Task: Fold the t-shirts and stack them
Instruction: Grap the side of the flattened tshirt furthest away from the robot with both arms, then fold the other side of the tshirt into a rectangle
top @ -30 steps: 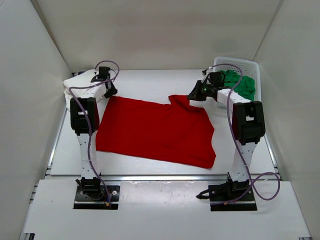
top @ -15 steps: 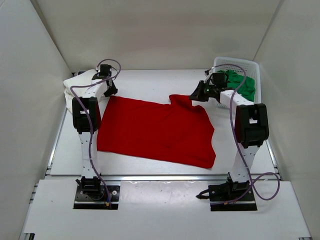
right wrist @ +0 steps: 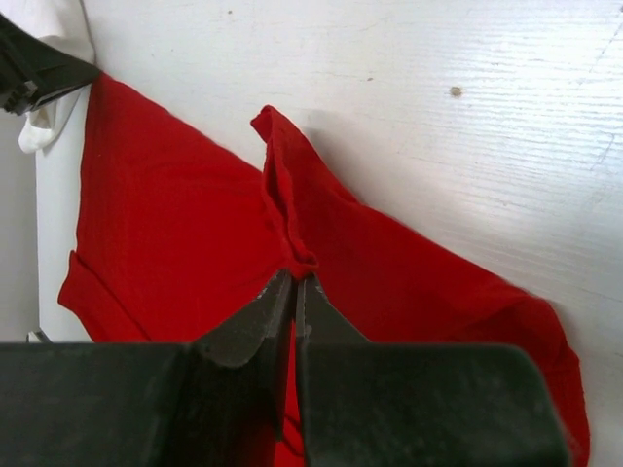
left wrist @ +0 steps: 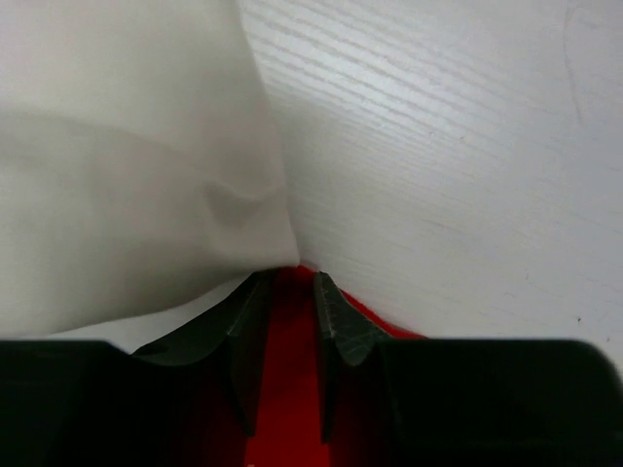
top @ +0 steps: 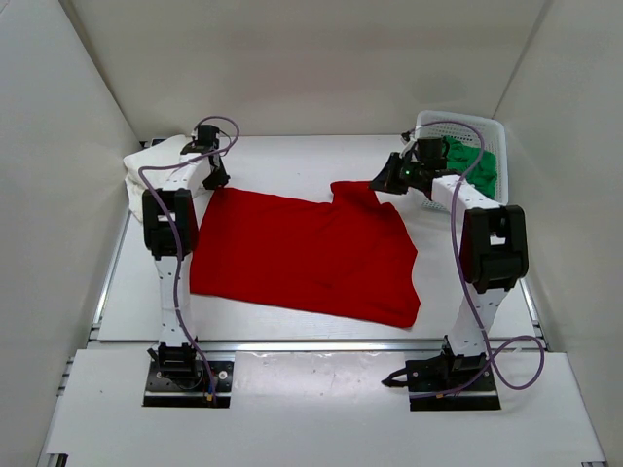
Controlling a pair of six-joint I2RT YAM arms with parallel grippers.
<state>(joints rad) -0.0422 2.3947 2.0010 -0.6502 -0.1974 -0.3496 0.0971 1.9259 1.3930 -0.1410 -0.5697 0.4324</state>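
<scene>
The red t-shirt (top: pixel 302 253) lies spread flat across the middle of the table. My left gripper (top: pixel 215 179) is down at its back left corner; in the left wrist view the jaws (left wrist: pixel 290 279) stand a little apart with red cloth (left wrist: pixel 287 389) between them. The off-white t-shirt (left wrist: pixel 127 146) lies folded just beyond (top: pixel 148 165). My right gripper (top: pixel 382 183) is shut on a pinched ridge of the red t-shirt (right wrist: pixel 175 214) near its back right corner, fingertips (right wrist: pixel 295 277) together. The green t-shirt (top: pixel 474 167) sits crumpled in the basket.
A white perforated basket (top: pixel 487 125) stands at the back right corner against the wall. White walls close in the table on the left, back and right. Bare white table (top: pixel 292 161) runs behind the red shirt.
The right gripper has drawn its pinch of red cloth slightly up, and the rest of the shirt lies where it was. The left jaws have narrowed a little at the corner.
</scene>
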